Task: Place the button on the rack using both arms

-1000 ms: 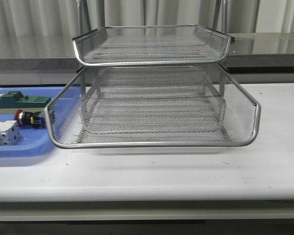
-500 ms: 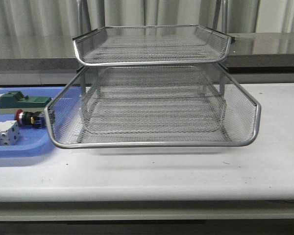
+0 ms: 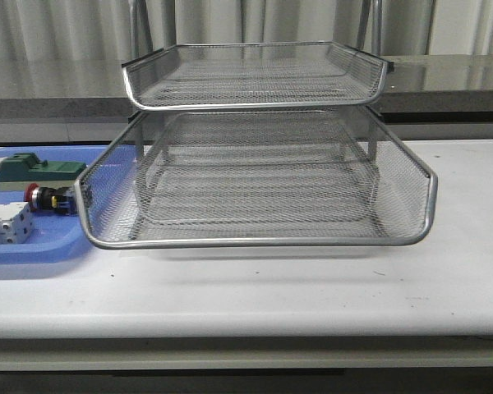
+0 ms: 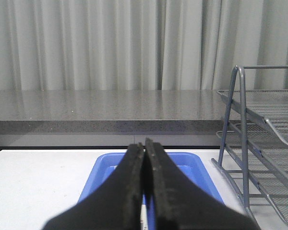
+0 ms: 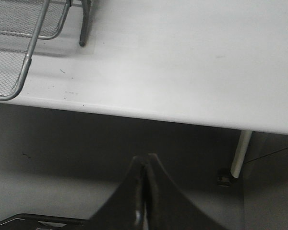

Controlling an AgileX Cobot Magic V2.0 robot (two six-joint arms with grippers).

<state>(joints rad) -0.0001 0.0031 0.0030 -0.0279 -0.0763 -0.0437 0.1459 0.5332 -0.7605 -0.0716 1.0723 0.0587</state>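
Button (image 3: 46, 198) lies on its side in the blue tray (image 3: 33, 246) at the left end of the white table (image 3: 312, 287), red cap pointing toward nine o'clock in the front view and its blue-yellow rear block just beside the rim of the rack's lowest wire basket. From the button, a green block (image 3: 33, 170) sits at about eleven o'clock in the same tray, and a white terminal block (image 3: 6, 223) at about seven o'clock, close to it. The rack (image 3: 255, 180) stands at three o'clock from the button, filling the middle of the table, its mesh baskets stacked one above another. Neither arm shows in the front view. In the left wrist view the left gripper (image 4: 144, 146) has its two black fingers pressed together with nothing between them; it is held level short of the blue tray (image 4: 192, 165), pointing toward it, with the rack's frame (image 4: 259, 143) off at three o'clock, and the button itself is hidden from that camera. In the right wrist view the right gripper (image 5: 145, 163) is likewise closed on nothing, positioned off the near edge of the table (image 5: 182, 57), with a corner of the rack (image 5: 24, 48) at ten o'clock, well apart from the button's tray.
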